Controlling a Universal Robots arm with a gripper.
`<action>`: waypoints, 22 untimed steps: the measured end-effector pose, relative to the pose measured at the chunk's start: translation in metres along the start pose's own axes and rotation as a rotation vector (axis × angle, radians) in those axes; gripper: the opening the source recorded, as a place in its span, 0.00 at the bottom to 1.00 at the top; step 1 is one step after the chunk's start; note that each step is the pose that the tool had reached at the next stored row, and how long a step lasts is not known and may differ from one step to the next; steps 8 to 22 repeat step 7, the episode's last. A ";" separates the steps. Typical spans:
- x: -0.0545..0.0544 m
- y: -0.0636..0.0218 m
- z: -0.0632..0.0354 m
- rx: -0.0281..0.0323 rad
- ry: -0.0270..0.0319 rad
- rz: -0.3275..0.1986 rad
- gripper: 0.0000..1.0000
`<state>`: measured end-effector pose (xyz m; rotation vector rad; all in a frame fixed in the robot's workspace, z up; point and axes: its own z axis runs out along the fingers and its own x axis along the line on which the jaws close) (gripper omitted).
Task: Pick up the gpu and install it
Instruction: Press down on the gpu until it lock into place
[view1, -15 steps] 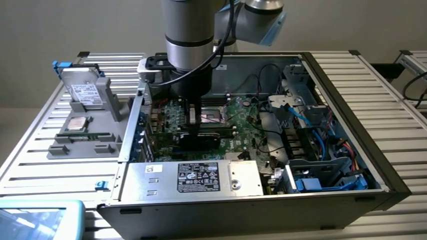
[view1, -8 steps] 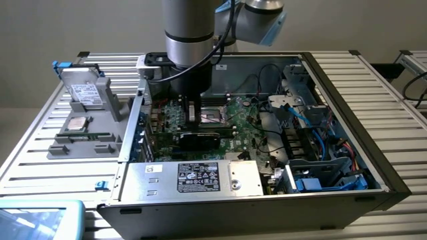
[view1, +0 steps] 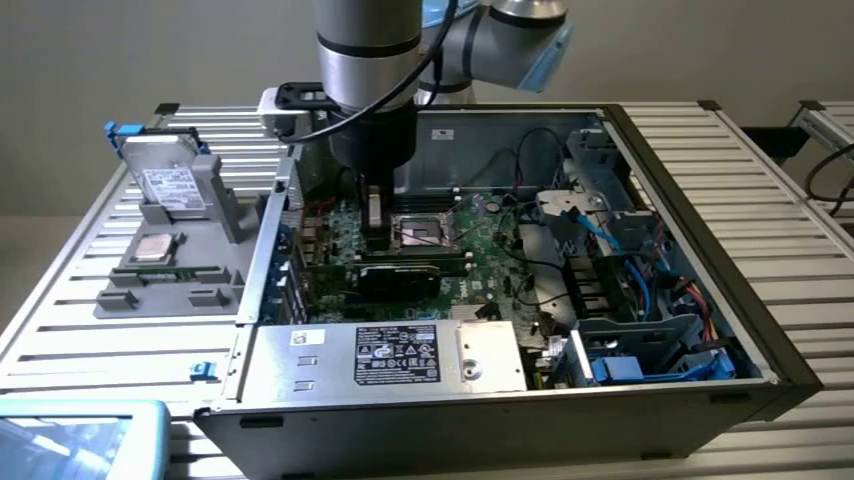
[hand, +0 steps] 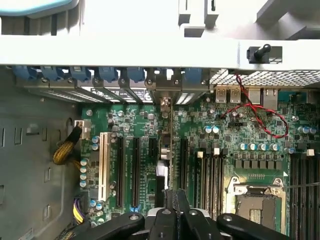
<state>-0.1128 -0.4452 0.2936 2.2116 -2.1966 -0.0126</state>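
The gpu stands on edge across the green motherboard inside the open computer case, its black cooler side facing the exterior view. In the wrist view the gpu shows edge-on as a thin line, with its silver bracket at the case's rear slot openings. It stands in line with a black expansion slot. My gripper comes straight down from above it. Its black fingers are shut on nothing.
The power supply with its label fills the case's near side. The empty CPU socket lies just past the card, with blue cables at the exterior view's right. A grey parts tray with a hard drive stands outside on the left.
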 end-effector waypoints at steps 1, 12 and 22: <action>0.000 0.0003 0.0000 0.0000 0.0001 0.000 0.12; 0.000 0.0003 0.0000 0.0000 0.0001 0.000 0.12; 0.000 0.0003 0.0000 0.0000 0.0001 0.000 0.12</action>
